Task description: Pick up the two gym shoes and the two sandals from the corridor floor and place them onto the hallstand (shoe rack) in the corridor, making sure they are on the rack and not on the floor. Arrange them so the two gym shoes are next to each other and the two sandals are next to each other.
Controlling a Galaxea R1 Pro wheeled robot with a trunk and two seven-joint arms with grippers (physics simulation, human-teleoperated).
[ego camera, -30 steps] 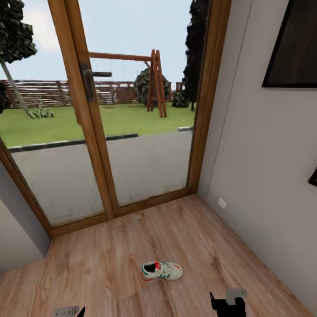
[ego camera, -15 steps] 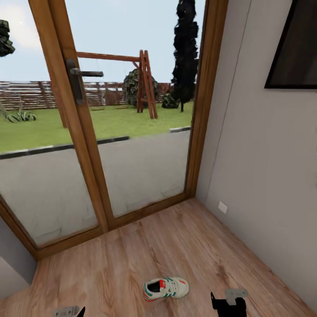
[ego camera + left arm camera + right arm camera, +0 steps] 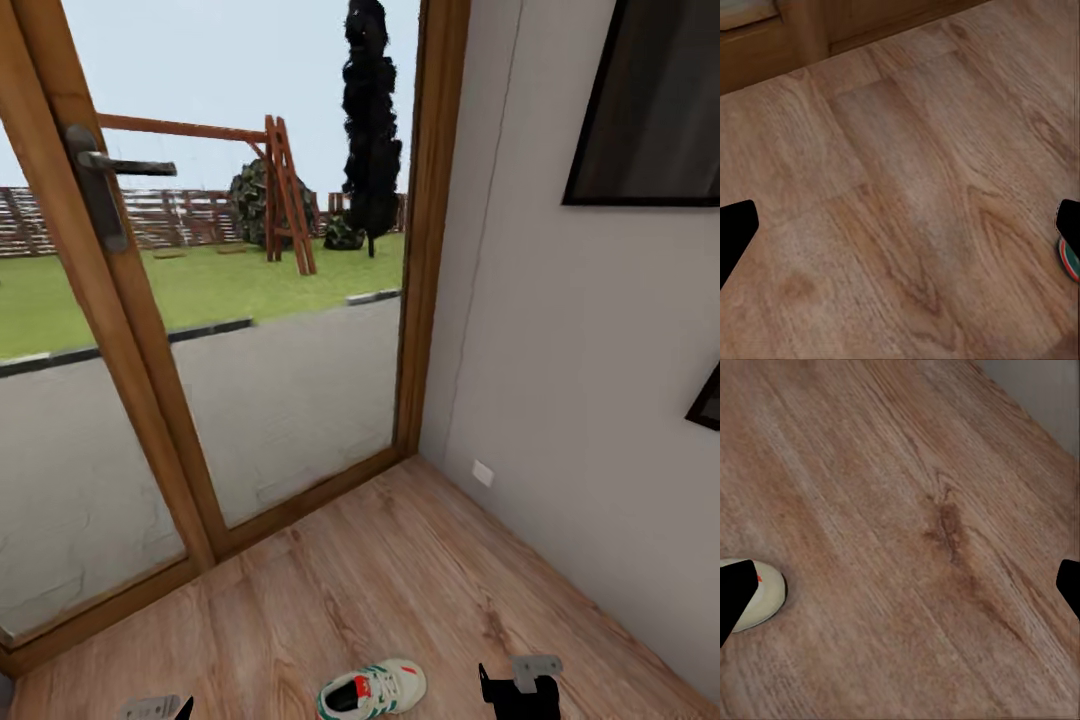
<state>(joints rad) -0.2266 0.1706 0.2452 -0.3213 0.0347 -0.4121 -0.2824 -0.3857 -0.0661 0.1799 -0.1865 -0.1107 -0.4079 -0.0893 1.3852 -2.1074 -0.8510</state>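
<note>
Lying alone on the corridor floor (image 3: pixel 420 580), one gym shoe (image 3: pixel 372 689); both hands (image 3: pixel 900 225) (image 3: pixel 900 585) spread wide, holding nothing.

Bare floor (image 3: pixel 400 590) under my grippers; only a gym shoe (image 3: pixel 372 690) between them, wall (image 3: pixel 590 420) close right.

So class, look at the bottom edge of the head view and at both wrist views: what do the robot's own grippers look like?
The right gripper is matte black with a small light grey bracket on top. The left gripper shows a grey plate and a black tip. In the wrist views the fingers are plain black slabs, with no visible markings or cables.
</note>
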